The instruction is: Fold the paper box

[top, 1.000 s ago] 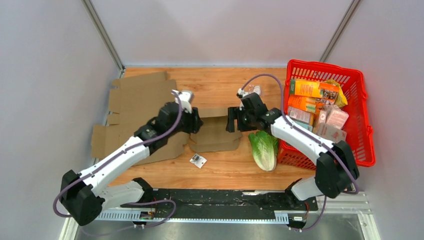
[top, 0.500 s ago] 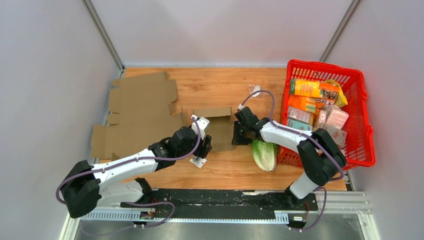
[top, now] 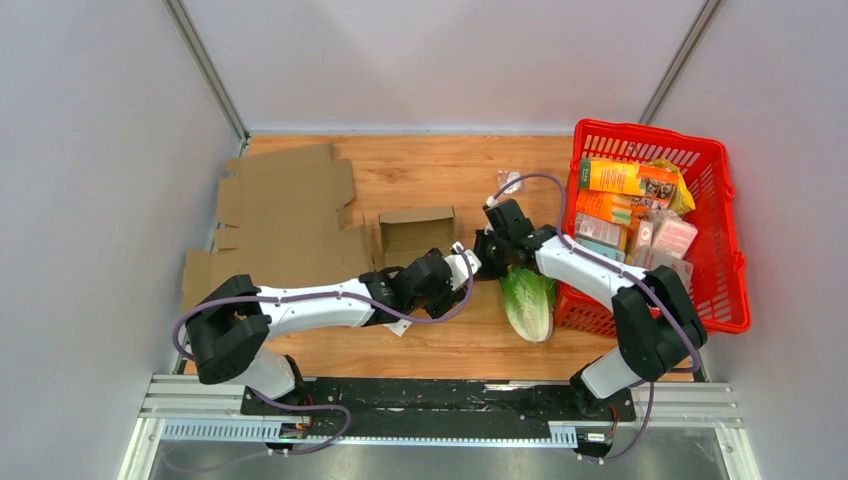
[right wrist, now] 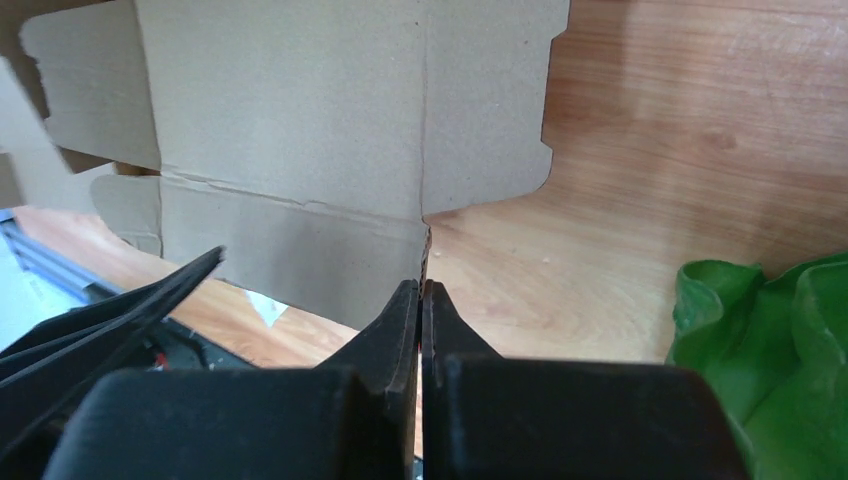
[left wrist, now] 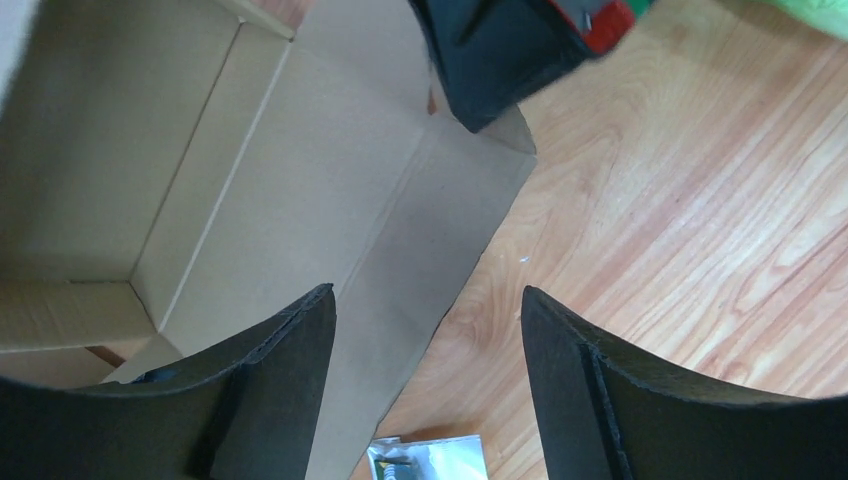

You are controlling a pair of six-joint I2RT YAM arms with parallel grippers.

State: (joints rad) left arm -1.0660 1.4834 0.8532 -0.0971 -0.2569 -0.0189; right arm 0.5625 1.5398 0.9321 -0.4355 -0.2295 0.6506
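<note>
The paper box is brown cardboard, partly set up, with its open top facing up at the table's middle. In the right wrist view its outer wall stands upright with a flap edge running down into my right gripper, which is shut on that thin edge. From above, the right gripper sits at the box's near right corner. My left gripper is beside it, open, with nothing between its fingers. In the left wrist view, the left gripper hovers over a flat flap of the box and bare wood.
Flat cardboard sheets lie at the left. A red basket full of groceries stands at the right. A green lettuce lies next to the basket, close to the right arm. A small foil packet lies under the left gripper.
The left arm has swung from the box's left side round its front to the right corner, opening wider. The right gripper has shut on the box's flap edge. The box has shifted left.
</note>
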